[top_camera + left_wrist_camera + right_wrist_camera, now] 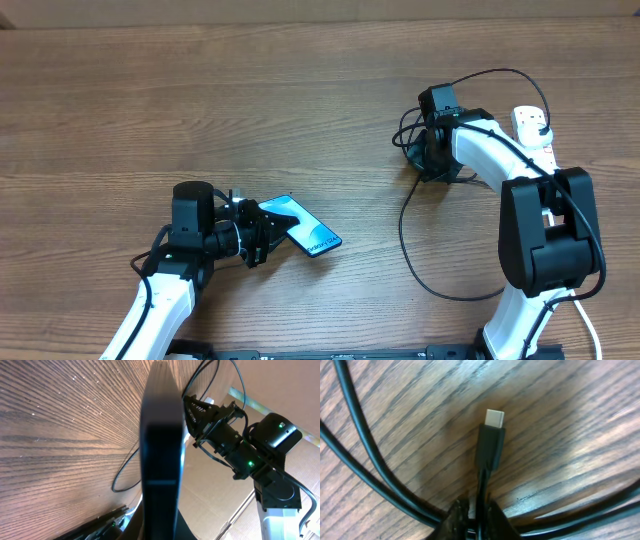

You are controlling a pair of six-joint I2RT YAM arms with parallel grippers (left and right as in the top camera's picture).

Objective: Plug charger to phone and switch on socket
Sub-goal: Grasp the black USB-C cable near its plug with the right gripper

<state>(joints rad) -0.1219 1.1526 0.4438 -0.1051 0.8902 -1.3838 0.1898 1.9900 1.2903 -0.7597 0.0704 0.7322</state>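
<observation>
My left gripper (262, 236) is shut on the phone (303, 227), a slim handset with a blue screen, holding it tilted above the table's near left. The left wrist view shows the phone (161, 445) edge-on as a dark bar rising from the left gripper (161, 532). At the far right, the right gripper (433, 158) is down on the coiled black charger (404, 235). In the right wrist view the right gripper (480, 517) is closing on the charger's cable just behind its connector (491, 435), whose silver tip points away over the wood. The white socket (535, 127) lies beyond the right arm, partly hidden.
Loops of the black cable (367, 455) run across the wood on both sides of the right gripper. A long loop trails toward the table's front edge (440, 290). In the left wrist view the right arm (267, 440) stands ahead, against cardboard (215, 490).
</observation>
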